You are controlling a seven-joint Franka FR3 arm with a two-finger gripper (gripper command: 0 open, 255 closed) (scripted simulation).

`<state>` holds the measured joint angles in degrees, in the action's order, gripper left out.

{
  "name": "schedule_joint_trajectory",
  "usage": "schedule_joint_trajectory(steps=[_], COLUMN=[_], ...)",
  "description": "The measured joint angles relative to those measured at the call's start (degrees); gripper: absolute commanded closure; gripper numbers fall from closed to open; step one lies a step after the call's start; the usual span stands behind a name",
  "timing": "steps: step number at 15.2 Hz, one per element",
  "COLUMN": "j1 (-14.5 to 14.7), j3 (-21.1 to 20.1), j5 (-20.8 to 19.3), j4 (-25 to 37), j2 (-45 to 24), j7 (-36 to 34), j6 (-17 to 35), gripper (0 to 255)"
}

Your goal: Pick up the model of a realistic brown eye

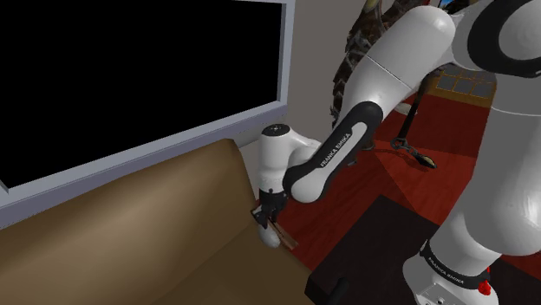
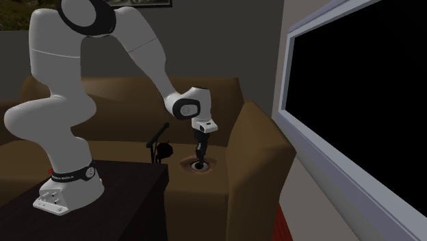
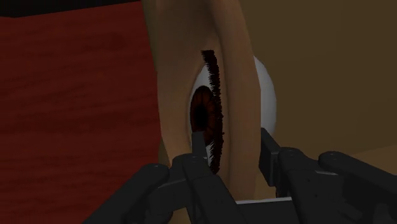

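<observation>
Eye model (image 3: 203,113), one, gripper (image 3: 233,141) clasping it

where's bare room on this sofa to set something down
The wide armrest under the window is bare, and so is the seat behind the stand. Crowded: the seat corner where the gripper is down at the eye, with a black object beside.

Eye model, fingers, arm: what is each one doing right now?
eye model: lying on the brown sofa seat, near its edge, not lifted yet.
fingers: closed on the eye model, one on each side.
arm: bent down over the seat.
</observation>
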<state>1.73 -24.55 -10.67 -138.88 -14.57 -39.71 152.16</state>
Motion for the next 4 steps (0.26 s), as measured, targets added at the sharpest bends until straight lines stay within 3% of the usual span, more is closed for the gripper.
schedule_joint_trajectory(steps=[4], j1=[-1.1], j3=[-1.4], j5=[2.8], j4=[-0.3], j2=[3.1], j7=[2.0], j6=[-2.5], gripper=[255])
